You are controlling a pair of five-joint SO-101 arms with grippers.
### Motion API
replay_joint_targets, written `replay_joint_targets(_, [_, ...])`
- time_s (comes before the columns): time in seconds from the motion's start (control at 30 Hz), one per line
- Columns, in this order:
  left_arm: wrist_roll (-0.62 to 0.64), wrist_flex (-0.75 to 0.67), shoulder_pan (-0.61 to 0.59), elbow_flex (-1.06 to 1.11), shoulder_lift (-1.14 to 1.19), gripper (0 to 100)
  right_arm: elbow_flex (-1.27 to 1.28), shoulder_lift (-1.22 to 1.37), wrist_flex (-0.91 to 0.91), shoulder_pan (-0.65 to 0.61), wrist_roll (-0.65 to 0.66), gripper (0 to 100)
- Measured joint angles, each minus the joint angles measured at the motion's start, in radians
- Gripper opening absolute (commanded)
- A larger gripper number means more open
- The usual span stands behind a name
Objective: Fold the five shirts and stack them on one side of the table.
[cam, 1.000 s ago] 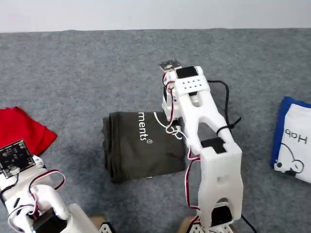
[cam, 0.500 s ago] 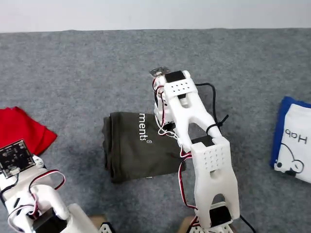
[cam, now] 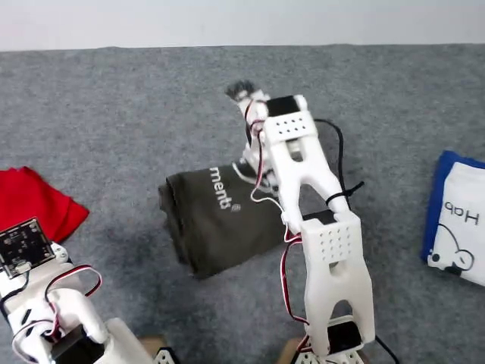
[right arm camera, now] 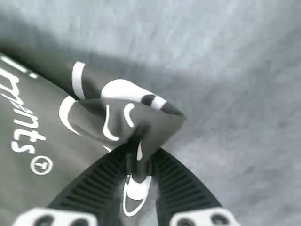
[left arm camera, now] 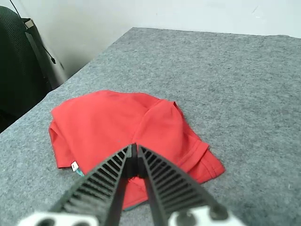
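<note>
The bench (cam: pixel 106 114) is covered with a grey felt-like cloth, and a pale wall (cam: pixel 227 23) runs behind its far edge at 12 o'clock in the high view.

Near the middle of the bench lies a dark olive shirt (cam: pixel 216 227), folded into a thick packet with white letters on its top side. It lies a little slanted. Its corner toward 1 o'clock is raised off the cloth. The right arm (cam: pixel 326 258) comes in from 6 o'clock and stretches over this shirt. In the right wrist view the right hand (right arm camera: pixel 136 150) is clamped on that raised corner: the fabric with its white print is bunched up between the two black ribbed fingers (right arm camera: pixel 101 181).

At 9 o'clock, at the edge of the high view, lies a red shirt (cam: pixel 34 201). It is loosely folded and flat on the cloth. The left arm (cam: pixel 53 311) stands at 7 o'clock, near this red shirt. In the left wrist view the left hand (left arm camera: pixel 137 149) hangs above the red shirt, pointing at its near edge. Its fingers are together and nothing is between them.

At 3 o'clock, well apart from the olive shirt, lies a blue shirt (cam: pixel 457 216) with a large white print, partly cut by the edge of the view.
</note>
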Motion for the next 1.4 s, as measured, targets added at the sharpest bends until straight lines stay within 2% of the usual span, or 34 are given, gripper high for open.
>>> replay_joint_targets(0.2, [0.0, 0.0, 0.0, 0.0, 0.0, 1, -0.167, 0.097, -0.009, -0.014, 0.12, 2.9])
replay_joint_targets(0.4, [0.0, 0.0, 0.0, 0.0, 0.0, 1, -0.273, 0.146, 0.044, -0.054, 0.13, 21.1])
replay_joint_targets(0.5, [0.0, 0.0, 0.0, 0.0, 0.0, 1, -0.364, 0.146, 0.109, -0.06, 0.054, 21.7])
replay_joint_targets(0.7, [0.0, 0.0, 0.0, 0.0, 0.0, 1, -0.546, 0.144, 0.216, -0.055, -0.005, 21.4])
replay_joint_targets(0.8, [0.0, 0.0, 0.0, 0.0, 0.0, 1, -0.542, 0.135, 0.218, -0.035, -0.034, 15.3])
replay_joint_targets(0.93, [0.0, 0.0, 0.0, 0.0, 0.0, 1, -0.381, 0.023, 0.219, -0.032, -0.041, 1.3])
replay_joint_targets(1.1, [0.0, 0.0, 0.0, 0.0, 0.0, 1, -0.023, -0.19, 0.219, -0.031, -0.052, 0.9])
replay_joint_targets(1.23, [0.0, 0.0, 0.0, 0.0, 0.0, 1, 0.236, -0.338, 0.219, -0.029, -0.132, 0.9])
replay_joint_targets(1.4, [0.0, 0.0, 0.0, 0.0, 0.0, 1, 0.419, -0.407, 0.219, 0.023, -0.176, 0.9])
